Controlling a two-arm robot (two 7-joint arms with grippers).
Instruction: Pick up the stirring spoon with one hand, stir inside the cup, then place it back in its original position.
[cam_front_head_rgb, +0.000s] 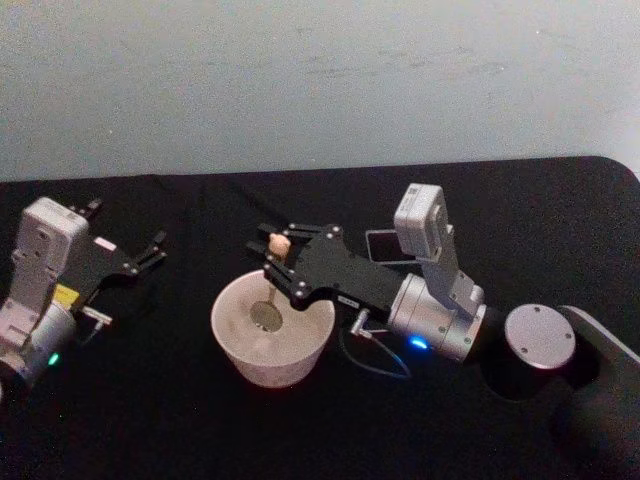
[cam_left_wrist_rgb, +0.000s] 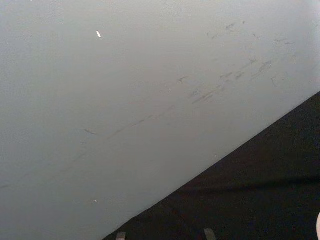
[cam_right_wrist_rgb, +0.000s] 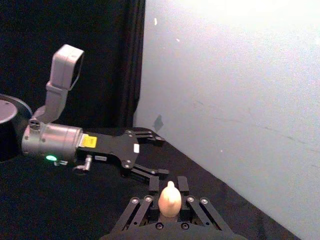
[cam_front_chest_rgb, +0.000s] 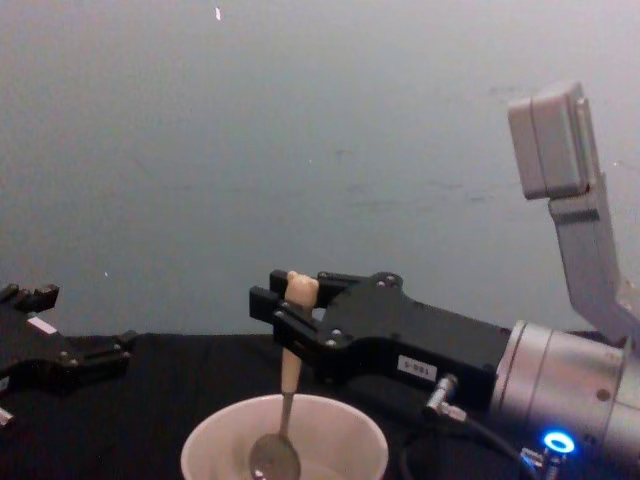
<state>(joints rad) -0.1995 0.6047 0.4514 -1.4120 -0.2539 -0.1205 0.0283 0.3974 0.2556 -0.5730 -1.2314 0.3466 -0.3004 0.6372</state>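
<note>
Pickup done: your right gripper (cam_front_head_rgb: 272, 250) clamps the stirring spoon (cam_front_chest_rgb: 290, 365), bowl inside the cup (cam_front_head_rgb: 235, 345). Stirring stage, I'd say; return pending. Left gripper (cam_front_head_rgb: 150, 250) parked, jaws apart.

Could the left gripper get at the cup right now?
Probably yes: only black cloth lies between the open left gripper and the cup, though the right gripper holds the stirring spoon in it.

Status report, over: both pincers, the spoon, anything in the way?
Right pincer shut on stirring spoon, its bowl inside the cup. Left pincer open, idle at far left. Nothing blocking.
</note>
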